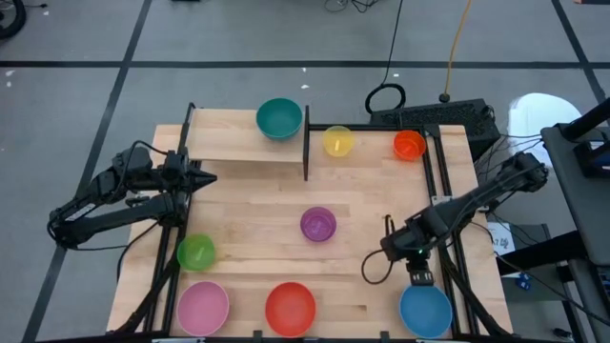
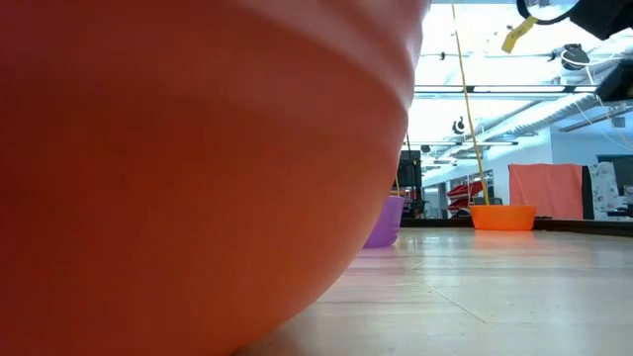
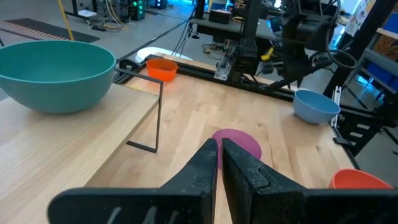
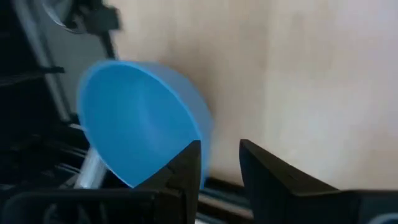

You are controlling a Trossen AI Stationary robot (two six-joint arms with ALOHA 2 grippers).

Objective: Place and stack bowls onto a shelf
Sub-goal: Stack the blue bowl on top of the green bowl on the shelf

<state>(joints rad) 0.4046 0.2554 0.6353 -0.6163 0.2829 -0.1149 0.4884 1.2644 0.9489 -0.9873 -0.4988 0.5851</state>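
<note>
No writing is readable. My right claw (image 4: 219, 163) hangs released over the empty blue bowl (image 4: 140, 118); my left claw (image 3: 219, 154) is clenched.

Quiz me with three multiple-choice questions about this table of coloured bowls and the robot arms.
1. Which bowl sits on the shelf?
A. teal bowl
B. red bowl
C. purple bowl

2. How many bowls show from above?
A. five
B. eight
C. ten

3. How are the left gripper's fingers?
A. holding a bowl
B. spread wide
C. closed, empty

Answers:
1 A, the teal bowl rests on the raised plank.
2 B, eight count in the high view.
3 C, the left gripper shows its fingers nearly together with nothing between.
</note>
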